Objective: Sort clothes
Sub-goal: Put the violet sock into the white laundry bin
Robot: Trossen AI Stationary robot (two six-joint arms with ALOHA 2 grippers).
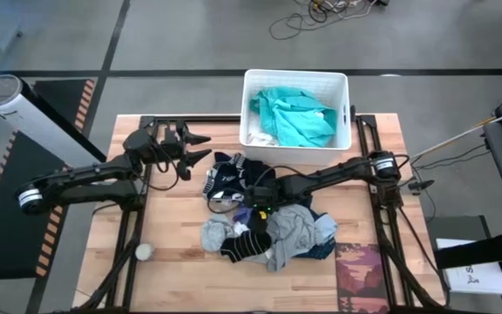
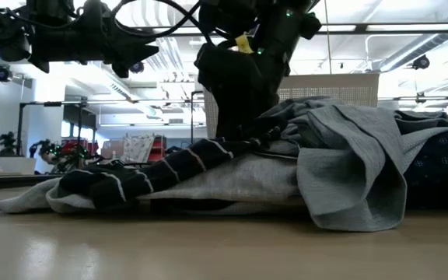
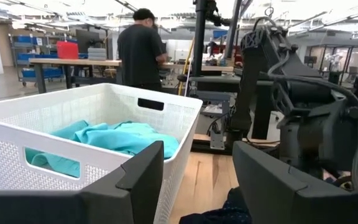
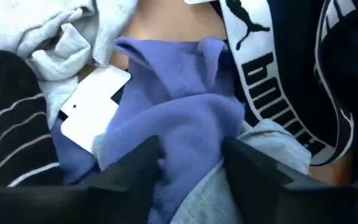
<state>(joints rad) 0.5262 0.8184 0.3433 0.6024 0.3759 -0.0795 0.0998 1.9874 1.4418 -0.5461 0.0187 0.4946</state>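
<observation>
A heap of clothes lies mid-table: a navy garment with white print point(image 1: 232, 179), a grey one point(image 1: 290, 231), striped socks point(image 1: 244, 246), a dark blue dotted piece point(image 1: 322, 250) and a purple cloth point(image 4: 173, 106) with a white tag point(image 4: 95, 107). My right gripper point(image 1: 255, 208) reaches down into the heap and is closing on the purple cloth. A teal garment point(image 1: 293, 118) lies in the white basket point(image 1: 342, 83) at the far edge. My left gripper point(image 3: 197, 180) hovers open and level near the basket's left side, holding nothing. My right gripper has a raised fold of the purple cloth point(image 4: 191, 146) between its two fingers point(image 4: 135, 171), coming steeply from above. The cloth bunches up into the gap and fills it. The rest of the cloth lies slack on the heap, between the grey garment and the navy printed one.
A dark red patterned mat point(image 1: 360, 275) lies at the near right corner. A small pale ball point(image 1: 145, 251) sits near the left front. Bare wood shows left of the heap. A person stands at a bench beyond the table point(image 3: 138, 53).
</observation>
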